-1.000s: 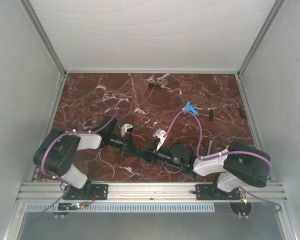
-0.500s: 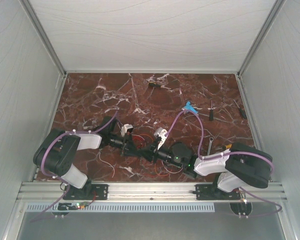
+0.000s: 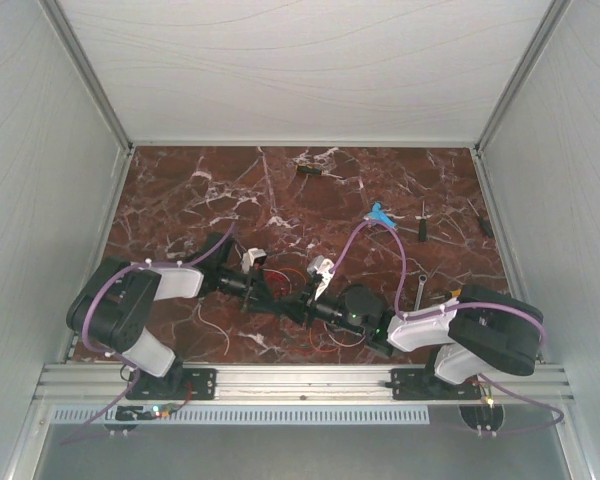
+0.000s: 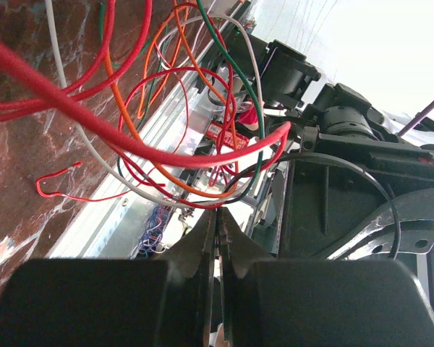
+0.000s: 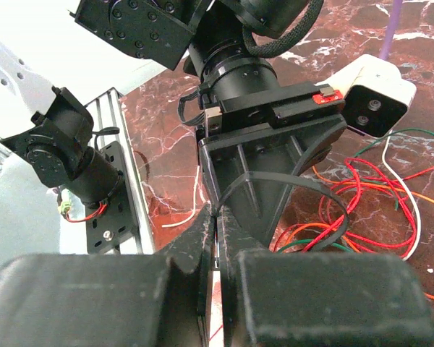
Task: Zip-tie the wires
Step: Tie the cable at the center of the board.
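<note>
The wires (image 3: 298, 272) are a loose tangle of red, orange, green and white strands on the marble between the two arms. In the left wrist view the wires (image 4: 166, 155) loop down to the tips of my left gripper (image 4: 218, 214), which is shut with the strands pinched at its tips. My right gripper (image 5: 217, 212) is shut on one end of the black zip tie (image 5: 275, 177). The tie arcs in a loop around some of the wires (image 5: 362, 181). The loop also shows in the left wrist view (image 4: 385, 189). In the top view the left gripper (image 3: 277, 296) and right gripper (image 3: 290, 300) meet tip to tip.
Screwdrivers (image 3: 422, 222) lie at the back right, another tool (image 3: 310, 170) at the back, a blue piece (image 3: 378, 213) and a wrench (image 3: 420, 288) to the right. The aluminium rail (image 3: 300, 380) runs along the near edge. White walls enclose the table.
Nothing has visibly changed beyond a slight sway of the right arm's elbow; both grippers stay together at the wires.
</note>
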